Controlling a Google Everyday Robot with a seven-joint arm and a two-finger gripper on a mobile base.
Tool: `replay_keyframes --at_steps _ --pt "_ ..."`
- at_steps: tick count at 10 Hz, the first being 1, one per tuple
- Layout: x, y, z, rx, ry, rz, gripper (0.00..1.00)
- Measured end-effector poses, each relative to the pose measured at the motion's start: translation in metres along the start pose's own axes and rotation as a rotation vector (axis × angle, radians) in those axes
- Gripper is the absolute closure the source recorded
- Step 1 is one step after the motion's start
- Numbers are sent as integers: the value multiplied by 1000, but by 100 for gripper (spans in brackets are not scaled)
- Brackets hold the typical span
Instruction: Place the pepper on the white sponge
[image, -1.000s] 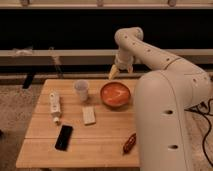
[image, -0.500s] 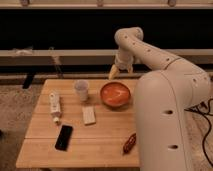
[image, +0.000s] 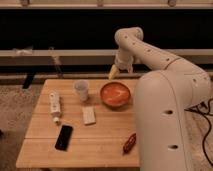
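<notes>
Our gripper (image: 114, 73) hangs spread and empty above the far edge of the table (image: 100, 150), behind the orange bowl (image: 115, 94). We judge the reach comes first: the pepper (image: 129, 143) lies near the front edge, well apart from the white sponge (image: 89, 115), so we should clear the bowl, descend across its slim body and pinch mid-length.

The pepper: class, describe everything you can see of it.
The pepper is small, slim and dark red-brown. It lies slantwise on the wooden table near the front corner on the picture's right, close beside the robot's white body. Nothing holds it: the gripper hangs open over the table's far edge, behind the orange bowl.
</notes>
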Motion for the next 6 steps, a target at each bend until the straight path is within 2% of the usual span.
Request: replay_keyframes --at_steps 4,6 --pt "1 0 0 3 3 -2 20" --pt "11 0 0 23 -23 -19 20"
